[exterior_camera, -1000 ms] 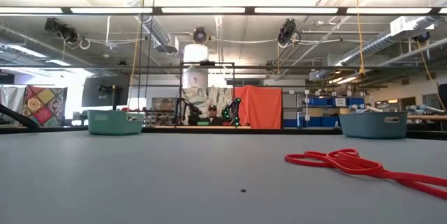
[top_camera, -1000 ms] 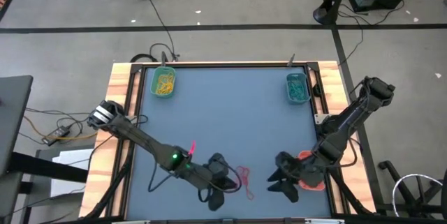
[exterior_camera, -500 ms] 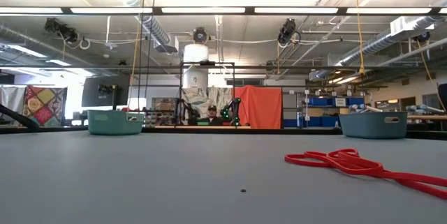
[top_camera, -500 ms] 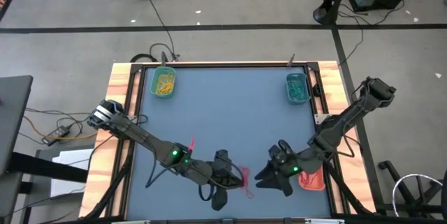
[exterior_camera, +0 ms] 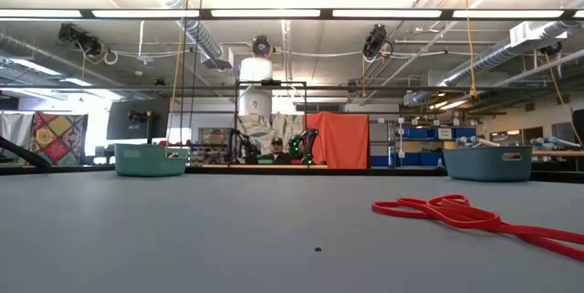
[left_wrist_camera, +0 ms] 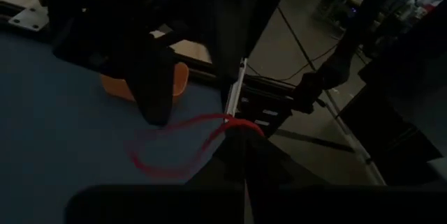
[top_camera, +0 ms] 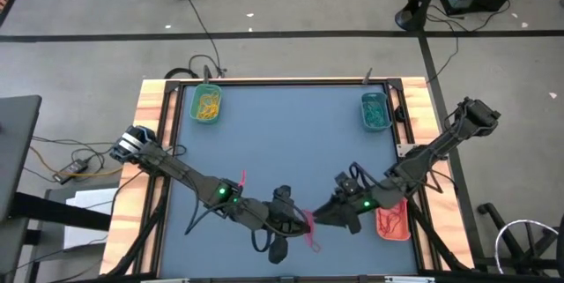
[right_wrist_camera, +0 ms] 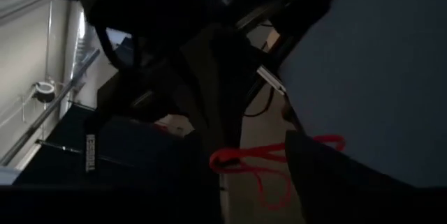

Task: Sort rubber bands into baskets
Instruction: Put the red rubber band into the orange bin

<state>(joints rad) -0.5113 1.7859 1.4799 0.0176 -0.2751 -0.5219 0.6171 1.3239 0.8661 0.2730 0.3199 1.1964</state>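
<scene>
The left hand (top_camera: pixel 300 219) is clenched on red rubber bands (top_camera: pixel 310 228); the right hand (top_camera: pixel 324 216), fingers spread, sits just beside them, facing it.

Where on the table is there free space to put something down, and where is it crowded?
The wide blue middle between the green basket and teal basket, down to the arms, is bare. The near edge is crowded: the left gripper, shut on a red rubber band, meets the open right gripper beside the orange-red basket.

Dark jointed arms — green lights.
</scene>
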